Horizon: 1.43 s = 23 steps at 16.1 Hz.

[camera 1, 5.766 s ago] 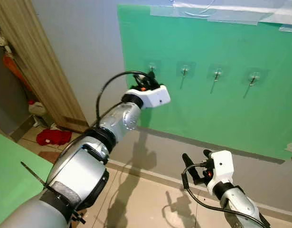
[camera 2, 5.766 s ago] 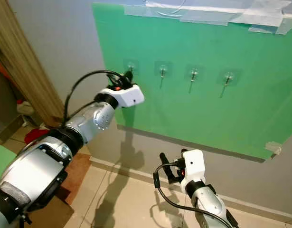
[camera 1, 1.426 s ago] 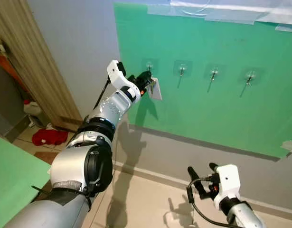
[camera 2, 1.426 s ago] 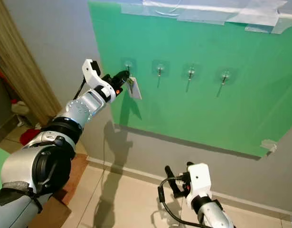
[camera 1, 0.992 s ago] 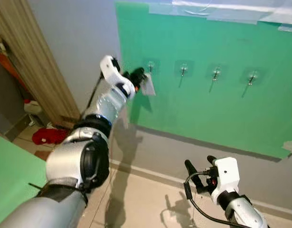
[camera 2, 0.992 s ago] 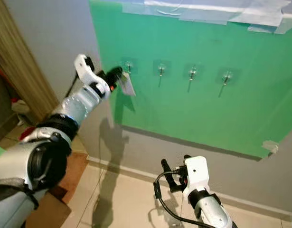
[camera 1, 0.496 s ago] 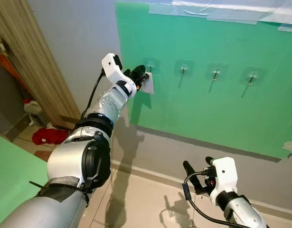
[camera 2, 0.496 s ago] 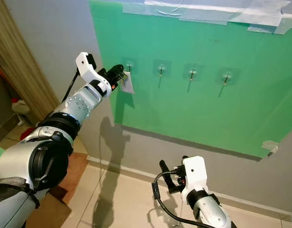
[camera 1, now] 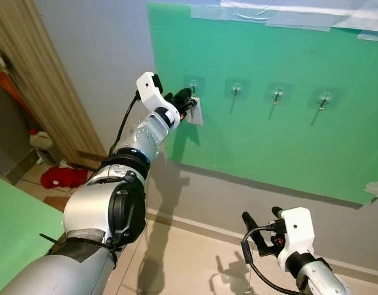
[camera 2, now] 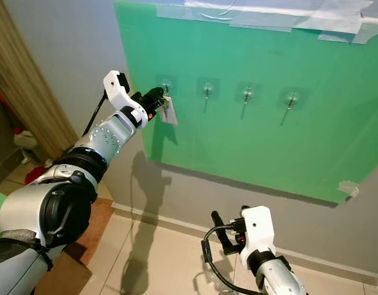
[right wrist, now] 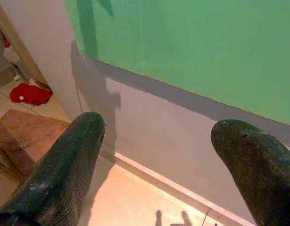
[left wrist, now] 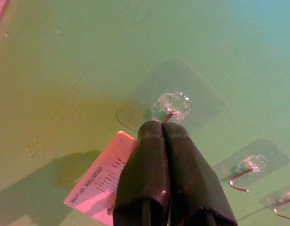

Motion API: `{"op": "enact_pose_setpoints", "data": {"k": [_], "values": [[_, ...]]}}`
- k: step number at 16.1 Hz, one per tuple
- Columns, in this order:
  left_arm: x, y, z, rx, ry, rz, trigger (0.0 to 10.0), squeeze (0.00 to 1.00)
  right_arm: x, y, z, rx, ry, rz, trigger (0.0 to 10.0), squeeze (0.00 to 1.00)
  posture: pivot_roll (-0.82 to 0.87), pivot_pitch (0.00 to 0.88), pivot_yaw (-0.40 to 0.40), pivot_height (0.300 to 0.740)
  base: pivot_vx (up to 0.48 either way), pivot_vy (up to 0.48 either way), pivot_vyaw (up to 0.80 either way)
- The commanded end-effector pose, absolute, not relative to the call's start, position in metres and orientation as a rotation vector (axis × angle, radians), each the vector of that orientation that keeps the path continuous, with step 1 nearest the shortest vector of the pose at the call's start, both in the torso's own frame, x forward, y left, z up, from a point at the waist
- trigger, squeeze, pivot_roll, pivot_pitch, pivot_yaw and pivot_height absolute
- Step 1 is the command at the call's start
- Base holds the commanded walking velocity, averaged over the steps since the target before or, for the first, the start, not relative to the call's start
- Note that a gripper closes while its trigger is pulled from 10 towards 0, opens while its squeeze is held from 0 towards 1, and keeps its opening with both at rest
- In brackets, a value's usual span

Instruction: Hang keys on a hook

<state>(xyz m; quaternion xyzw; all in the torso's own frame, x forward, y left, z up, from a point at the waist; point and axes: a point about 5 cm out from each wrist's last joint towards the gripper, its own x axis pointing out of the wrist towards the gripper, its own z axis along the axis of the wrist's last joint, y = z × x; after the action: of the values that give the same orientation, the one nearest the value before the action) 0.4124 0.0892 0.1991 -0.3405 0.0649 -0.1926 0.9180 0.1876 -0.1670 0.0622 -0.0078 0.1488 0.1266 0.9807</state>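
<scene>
While the left gripper (left wrist: 161,127) pinches the keys (camera 1: 190,107) with fingers pressed together, their white paper tag (left wrist: 100,186) (printed text too small to read) dangles below, just short of a clear-backed wire hook (left wrist: 171,107). Right gripper (right wrist: 156,141) hangs spread.

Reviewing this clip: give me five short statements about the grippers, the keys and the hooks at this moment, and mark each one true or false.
1. The left gripper is raised to the leftmost hook on the green board. True.
2. Four hooks are stuck on the board in a row. True.
3. The right gripper is shut on the keys. False: its fingers are spread apart with nothing between them, low by the floor.
4. The white tag hangs from the rightmost hook. False: it sits at the left gripper, beside the leftmost hook.
5. In the left wrist view the fingers are pressed together. True.
</scene>
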Motion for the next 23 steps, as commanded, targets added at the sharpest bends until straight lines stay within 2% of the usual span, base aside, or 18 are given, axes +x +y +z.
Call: {"op": "enact_pose_setpoints", "data": {"k": [1,13,16,18,23], "values": [[0.414,0.086,0.207,-0.675,0.126,-0.404,10.0,0.00,0.186,-0.170,0.061,-0.018,0.302,0.243,10.0,0.00,-0.31,0.009,0.118,0.722,0.000,0.000,0.00],[0.412,0.097,0.190,-0.682,0.168,-0.334,10.0,0.00,0.183,-0.177,0.044,-0.020,0.330,0.239,10.0,0.00,-0.30,0.022,0.108,0.722,0.000,0.000,0.00],[0.409,0.103,0.178,-0.625,0.193,-0.309,10.0,0.00,0.183,-0.177,0.046,-0.020,0.328,0.250,10.0,0.00,-0.30,0.028,0.101,0.722,0.000,0.000,0.00],[0.406,0.100,0.167,-0.523,0.212,-0.309,10.0,0.00,0.182,-0.177,0.047,-0.021,0.326,0.250,10.0,0.00,-0.30,0.032,0.099,0.722,0.000,0.000,0.00],[0.407,0.103,0.171,-0.343,0.137,-0.275,10.0,0.00,0.182,-0.177,0.048,-0.024,0.328,0.258,10.0,0.00,-0.30,0.031,0.091,0.722,0.000,0.000,0.00]]}}
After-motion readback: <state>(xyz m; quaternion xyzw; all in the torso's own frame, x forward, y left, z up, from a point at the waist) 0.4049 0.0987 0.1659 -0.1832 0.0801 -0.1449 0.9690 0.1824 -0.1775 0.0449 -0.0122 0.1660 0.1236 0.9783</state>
